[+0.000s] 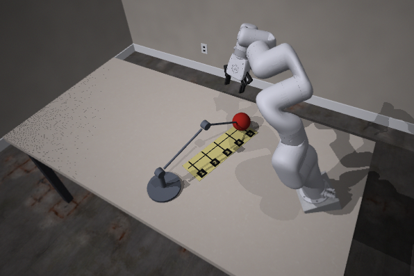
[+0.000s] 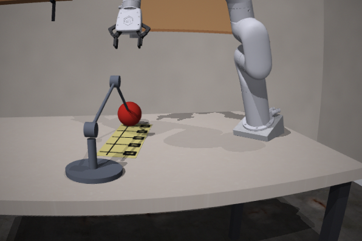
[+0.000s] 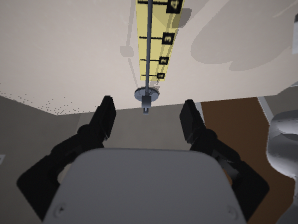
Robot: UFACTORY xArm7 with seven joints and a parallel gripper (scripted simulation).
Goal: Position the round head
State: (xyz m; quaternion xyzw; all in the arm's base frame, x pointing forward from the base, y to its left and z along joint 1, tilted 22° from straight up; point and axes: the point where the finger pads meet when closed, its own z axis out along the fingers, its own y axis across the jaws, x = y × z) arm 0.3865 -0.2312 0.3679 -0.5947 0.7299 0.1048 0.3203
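On the yellow strip (image 1: 208, 158) (image 2: 113, 144) (image 3: 143, 50) I read numbers on dark square labels. Top view: 1 at the strip's lower left end, below centre of frame; 2, then 3, up and to the right of it. Wrist view, top centre of frame: 4 at the upper edge, below it 3, 2 and 1, in that order downward. Exterior view, labels left of frame centre: too small for me to read. Gripper housing (image 1: 237, 67) (image 2: 129, 20): small emblem, lettering not legible to me.
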